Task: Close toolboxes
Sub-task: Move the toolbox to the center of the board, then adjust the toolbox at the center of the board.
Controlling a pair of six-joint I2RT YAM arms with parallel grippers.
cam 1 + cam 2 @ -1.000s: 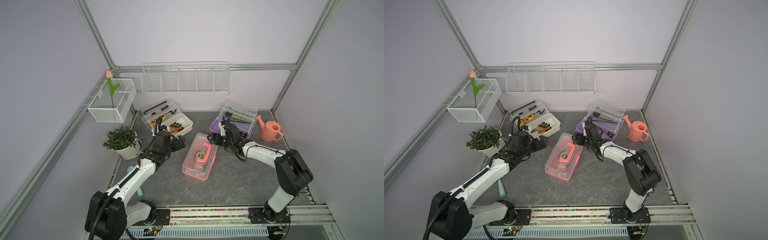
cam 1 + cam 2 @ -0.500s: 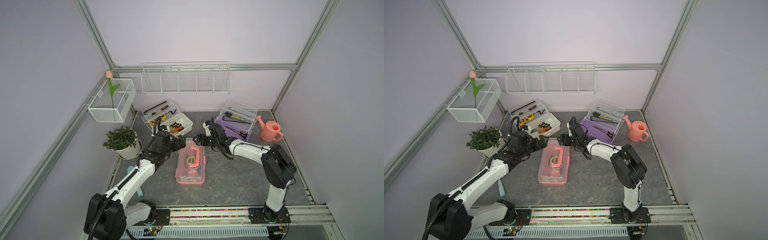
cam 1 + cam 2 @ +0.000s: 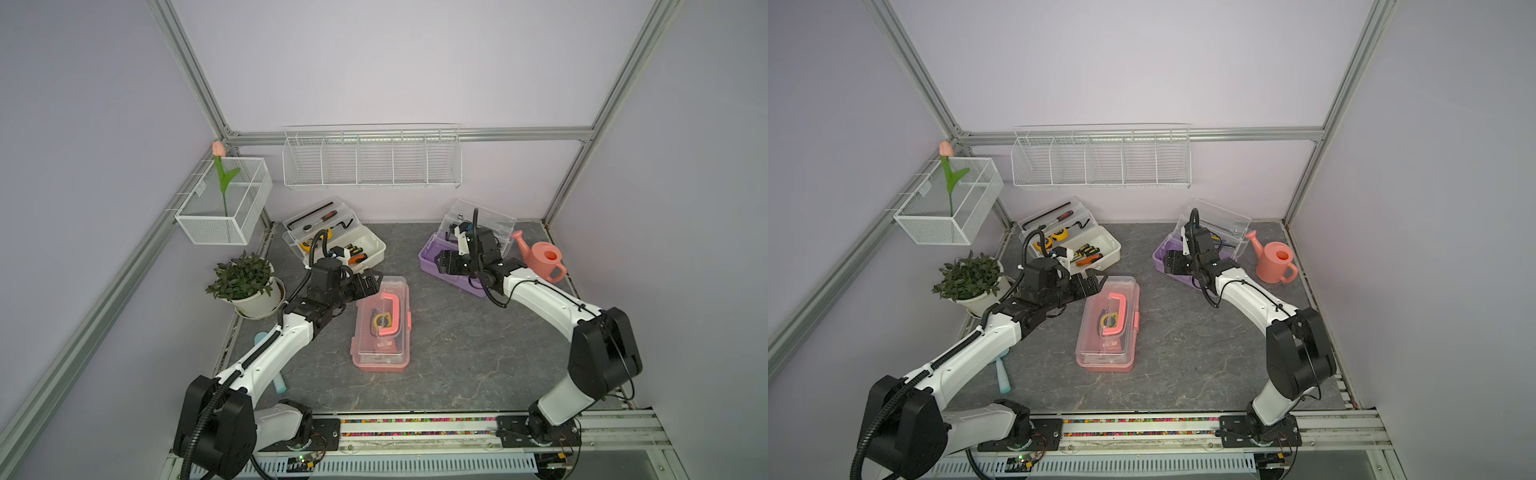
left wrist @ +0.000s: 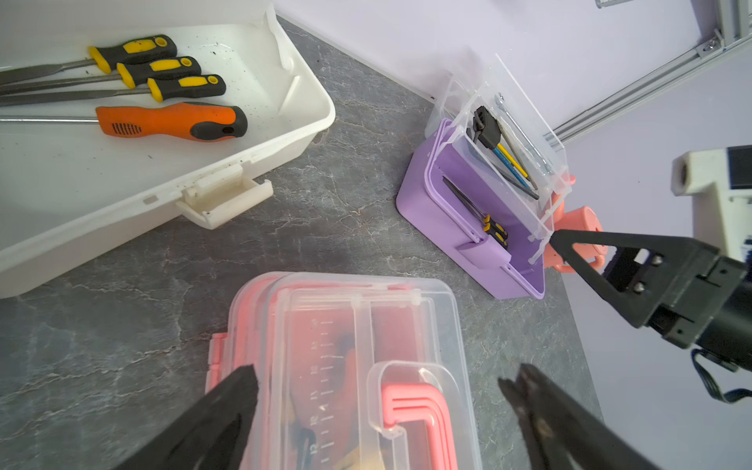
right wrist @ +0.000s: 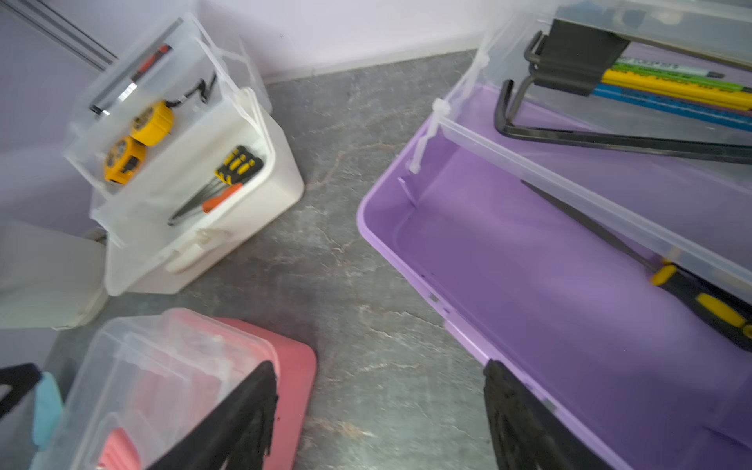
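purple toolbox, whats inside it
In the purple toolbox lies a black-and-yellow screwdriver. Its raised clear tray holds a black holder of coloured rods and a bent black key. The floor under the tray is covered.

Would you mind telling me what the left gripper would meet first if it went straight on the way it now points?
Most likely the pink toolbox: the left gripper has its open fingers either side of its clear lid. How far above the lid it stands is unclear.
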